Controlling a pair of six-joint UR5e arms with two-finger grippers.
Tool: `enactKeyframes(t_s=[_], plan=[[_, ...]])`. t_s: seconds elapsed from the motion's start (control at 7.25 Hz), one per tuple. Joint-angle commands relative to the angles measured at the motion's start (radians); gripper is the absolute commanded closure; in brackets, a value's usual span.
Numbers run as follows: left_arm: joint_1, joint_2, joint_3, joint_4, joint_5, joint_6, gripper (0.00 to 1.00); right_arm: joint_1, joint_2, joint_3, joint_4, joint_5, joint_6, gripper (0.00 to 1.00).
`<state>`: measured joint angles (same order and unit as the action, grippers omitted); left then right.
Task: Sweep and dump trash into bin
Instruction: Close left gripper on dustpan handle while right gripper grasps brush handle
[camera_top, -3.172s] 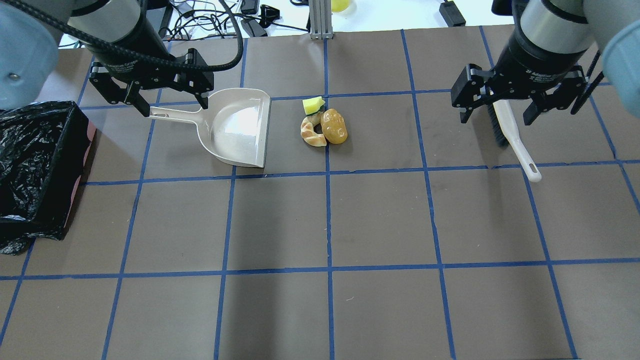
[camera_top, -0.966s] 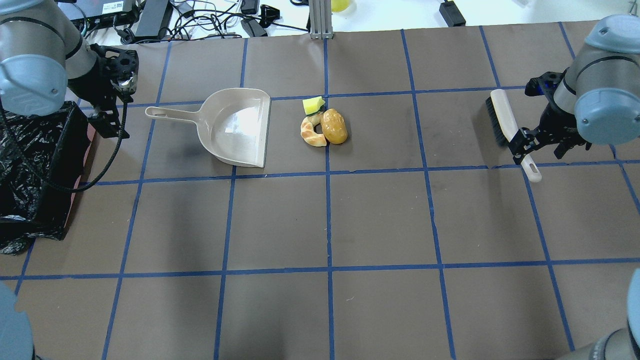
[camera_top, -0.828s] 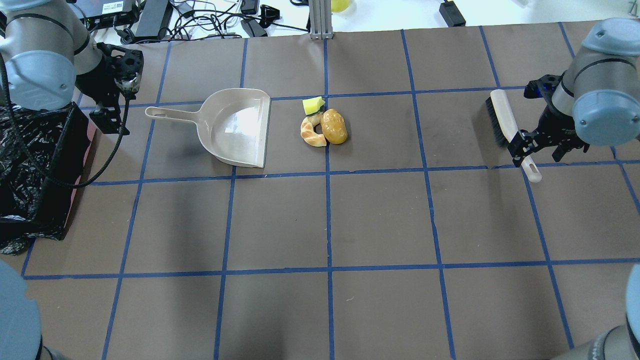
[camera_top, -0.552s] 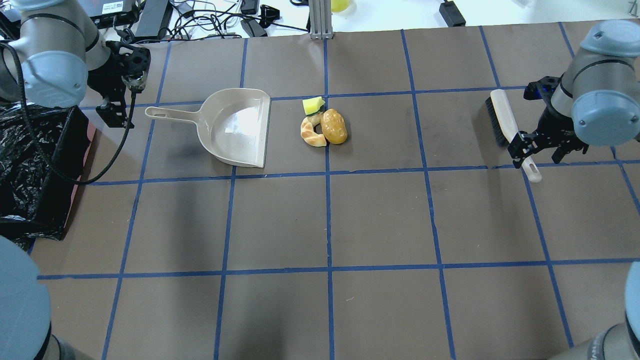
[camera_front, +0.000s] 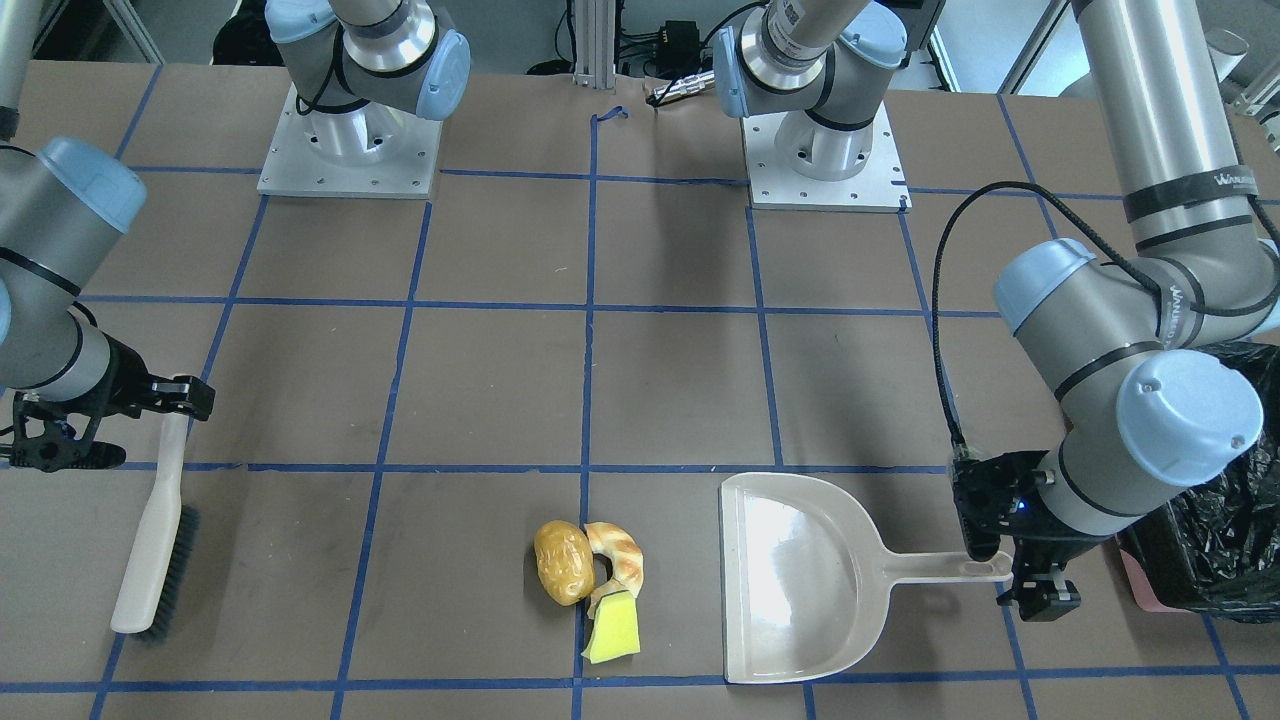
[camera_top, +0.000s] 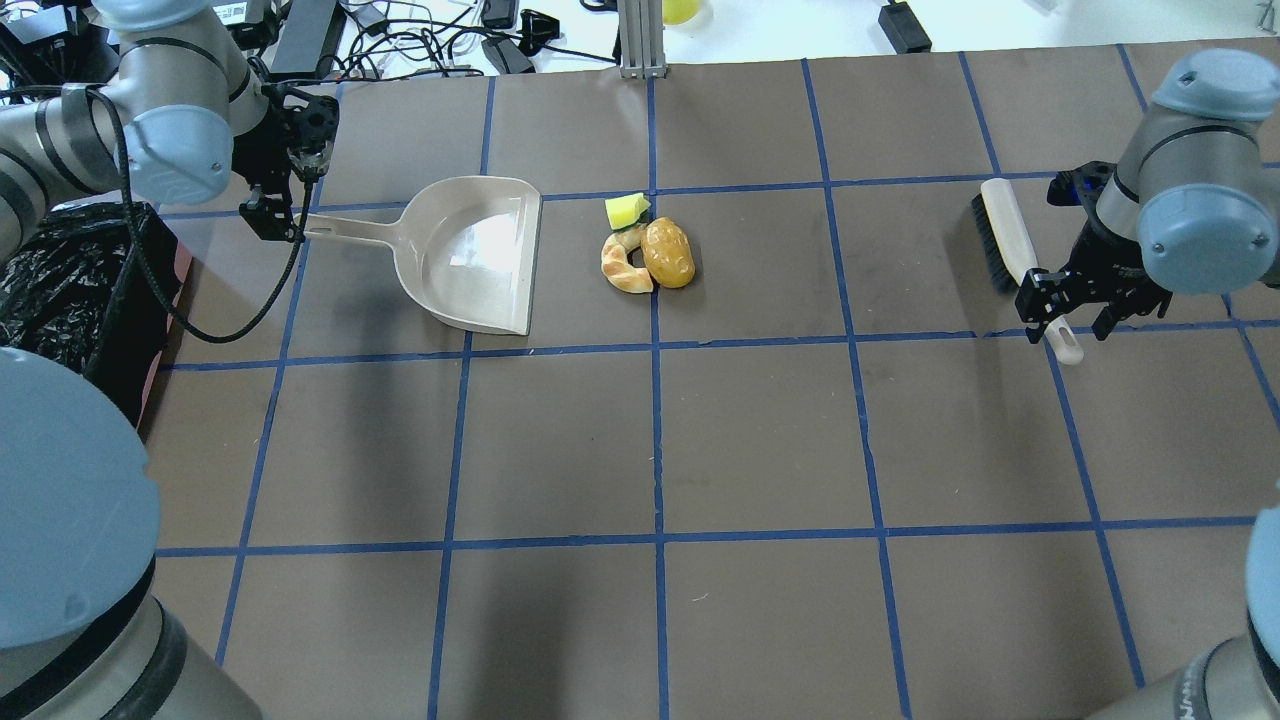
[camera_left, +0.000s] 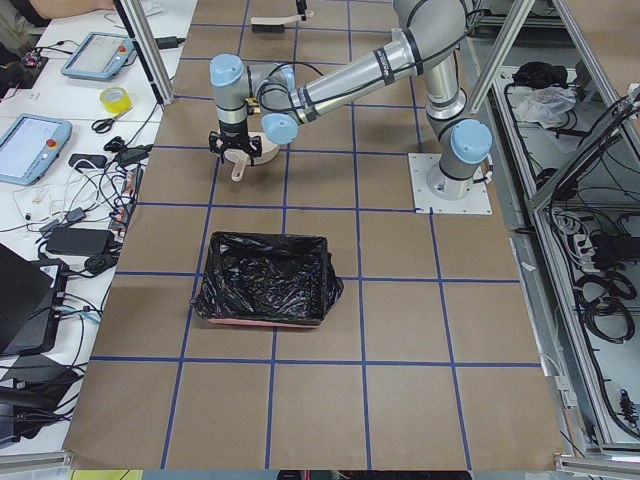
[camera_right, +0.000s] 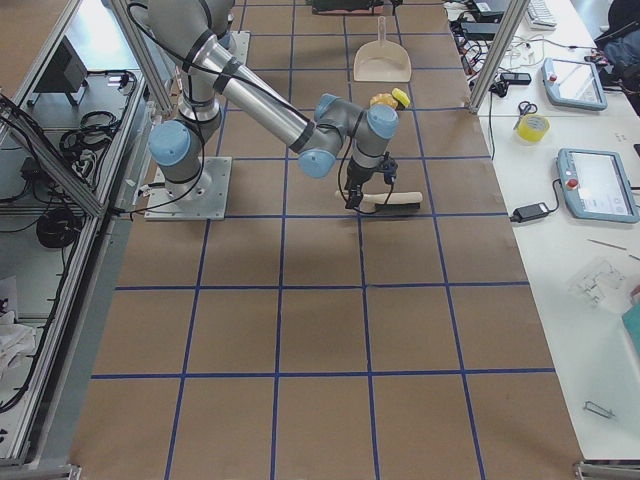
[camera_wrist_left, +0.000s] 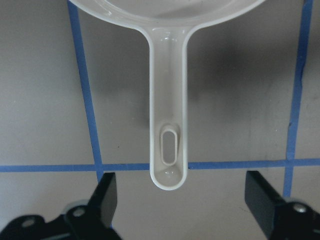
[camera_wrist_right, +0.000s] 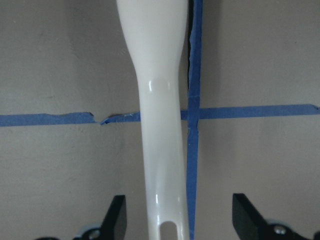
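the label (camera_front: 1215, 181) on the left arm (camera_front: 1160, 110) is too blurry to read. left gripper (camera_wrist_left: 182, 200), wide open, holds nothing at the dustpan (camera_top: 480, 255) handle's tip; right gripper (camera_wrist_right: 182, 217), wide open, sits around the brush (camera_top: 1005, 240) handle. brown table (camera_top: 760, 440), blue tape (camera_top: 659, 440).

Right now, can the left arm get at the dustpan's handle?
Probably yes. The left gripper is open and hovers above the tip of the dustpan handle, and nothing lies over the handle or between it and the jaws.

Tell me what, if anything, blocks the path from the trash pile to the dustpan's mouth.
Nothing visible does. Only bare table lies between the potato lump, bread piece, sponge wedge and the open edge of the dustpan.
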<state>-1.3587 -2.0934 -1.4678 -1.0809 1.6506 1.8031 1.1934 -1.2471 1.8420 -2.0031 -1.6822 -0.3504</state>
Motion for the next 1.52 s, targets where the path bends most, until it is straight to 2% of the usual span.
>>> enactKeyframes(t_s=[0.0,0.14,0.41,0.55,0.97,1.1,1.24,1.38], plan=[[-0.020,-0.034,0.011,-0.004,0.008,-0.056,0.08,0.000,0.006,0.000,0.016,-0.004,0.001,0.37],[-0.022,-0.043,0.012,-0.002,0.011,-0.057,0.08,0.000,0.002,-0.001,0.030,-0.004,-0.001,0.53],[-0.020,-0.043,0.000,0.001,0.011,-0.057,0.08,0.000,-0.006,-0.001,0.039,-0.013,-0.001,0.80],[-0.020,-0.053,-0.002,0.001,0.009,-0.060,0.09,0.002,-0.003,-0.001,0.055,-0.013,-0.001,1.00],[-0.029,-0.066,-0.003,0.004,0.009,-0.057,0.21,0.006,-0.020,-0.018,0.092,-0.011,-0.001,1.00],[-0.030,-0.066,-0.003,0.004,0.009,-0.054,0.30,0.047,-0.038,-0.041,0.092,-0.008,-0.001,1.00],[-0.030,-0.066,-0.002,0.004,0.009,-0.048,0.41,0.102,-0.037,-0.065,0.142,-0.004,0.008,1.00],[-0.030,-0.065,-0.002,0.004,0.011,-0.051,0.41,0.150,-0.035,-0.095,0.188,0.012,0.095,1.00]])
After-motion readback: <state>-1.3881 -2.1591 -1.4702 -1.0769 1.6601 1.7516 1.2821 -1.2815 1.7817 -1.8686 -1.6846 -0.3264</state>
